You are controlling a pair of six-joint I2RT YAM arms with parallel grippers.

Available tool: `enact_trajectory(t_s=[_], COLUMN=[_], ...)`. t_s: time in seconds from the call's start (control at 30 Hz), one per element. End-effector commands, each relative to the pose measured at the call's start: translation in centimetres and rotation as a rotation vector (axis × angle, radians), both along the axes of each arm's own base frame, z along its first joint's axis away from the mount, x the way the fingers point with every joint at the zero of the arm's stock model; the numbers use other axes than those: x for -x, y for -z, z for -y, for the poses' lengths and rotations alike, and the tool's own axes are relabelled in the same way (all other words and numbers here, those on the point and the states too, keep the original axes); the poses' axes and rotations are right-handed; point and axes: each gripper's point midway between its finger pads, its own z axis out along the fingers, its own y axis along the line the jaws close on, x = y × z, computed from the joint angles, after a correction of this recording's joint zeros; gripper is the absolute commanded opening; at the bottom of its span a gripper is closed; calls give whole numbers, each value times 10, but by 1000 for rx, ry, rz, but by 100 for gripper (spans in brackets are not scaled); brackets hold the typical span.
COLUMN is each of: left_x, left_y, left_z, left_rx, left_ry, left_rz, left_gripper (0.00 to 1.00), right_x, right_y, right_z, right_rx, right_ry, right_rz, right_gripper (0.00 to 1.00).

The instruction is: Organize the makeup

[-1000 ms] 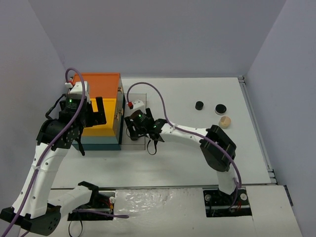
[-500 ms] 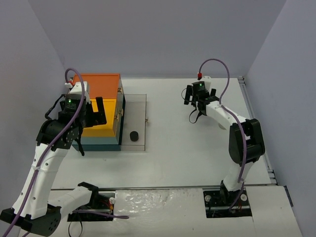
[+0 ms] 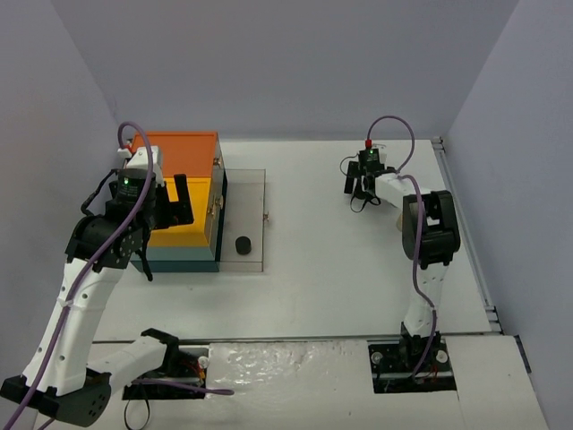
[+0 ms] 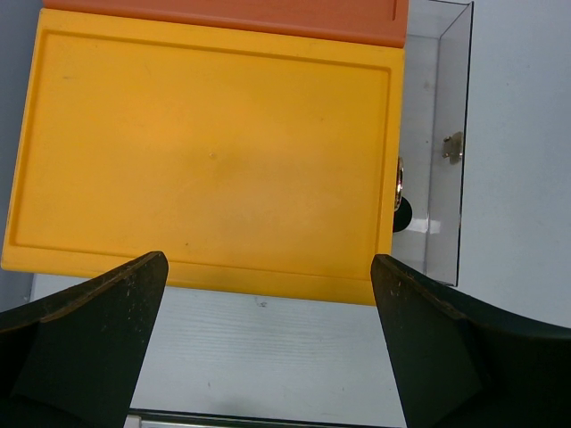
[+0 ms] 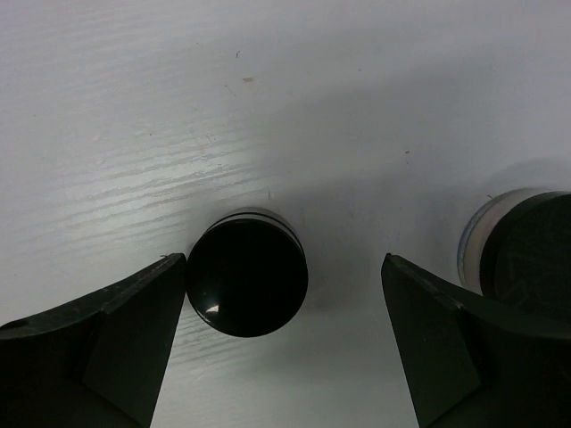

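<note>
Only one round black jar (image 3: 242, 244) is lying in the clear tray (image 3: 253, 193) toward the tabletop's left edge, while the right pincer (image 3: 361, 185) is hovering open and empty over a second jar (image 5: 247, 276) near the far edge, a third jar (image 5: 526, 245) beside it.

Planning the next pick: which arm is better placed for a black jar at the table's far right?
Right. The right claw hangs open over the black jar, a finger on each side; the left claw hovers over the orange box across the table.
</note>
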Motion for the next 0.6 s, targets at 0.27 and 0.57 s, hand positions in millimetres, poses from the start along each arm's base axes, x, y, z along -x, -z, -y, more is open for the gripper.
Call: enact_trajectory(t_s=[0.27, 0.57], left_x=[-7, -8], left_y=[-12, -12], left_z=[-1, 0], left_rx=[10, 8], left_ry=[-9, -5], left_rz=[44, 47], left_gripper=[97, 97], right_x=[-20, 2], right_y=[-13, -92], right_z=[-17, -96], right_rx=[-33, -57], right_ry=[-123, -343], right_rz=[67, 208], right_gripper=[17, 0])
